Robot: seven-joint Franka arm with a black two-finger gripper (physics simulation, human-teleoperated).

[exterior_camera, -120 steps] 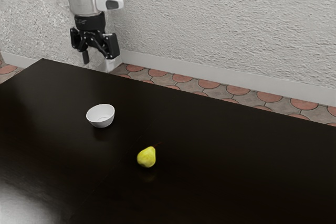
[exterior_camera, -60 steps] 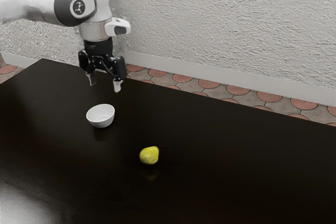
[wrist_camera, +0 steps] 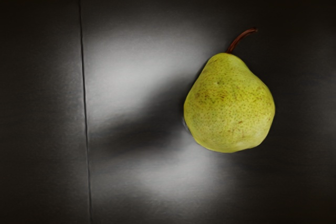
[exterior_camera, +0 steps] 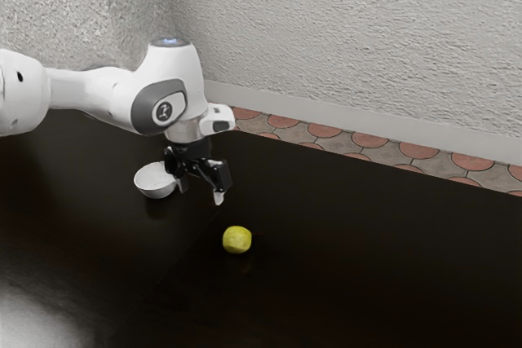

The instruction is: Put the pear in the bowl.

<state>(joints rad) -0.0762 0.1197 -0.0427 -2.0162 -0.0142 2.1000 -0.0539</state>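
In the exterior view, a white arm (exterior_camera: 90, 94) reaches in from the view's left, its black gripper (exterior_camera: 201, 191) hanging above a dark table (exterior_camera: 367, 266) with the two fingers (exterior_camera: 218, 198) pointing down, spread apart and pinching nothing. The yellow-green pear (exterior_camera: 237, 240) rests on the tabletop, lower than the fingertips and near them, off toward the exterior view's right, untouched by the gripper. On the opposite side of the gripper, toward the exterior view's left, the white bowl (exterior_camera: 152, 182) stands upright on the same table, its rim partly hidden behind the near parts of the gripper. The pear lies outside the bowl, the two well apart, with the gripper above and between them as the camera sees it. Beyond the gripper and the table's far edge are a round-patterned tile floor (exterior_camera: 371, 141) and a rough pale wall (exterior_camera: 326, 38).

In the wrist view, from the camera on the gripper's hand, the pear lies on the table ahead of the gripper, its skin finely speckled. A reddish-brown stem (wrist_camera: 240, 39) curves from its narrow end, away from a thin seam (wrist_camera: 84, 98) in the tabletop. A soft shadow (wrist_camera: 142, 116) falls between pear and seam, with patches of light on the dark surface around it
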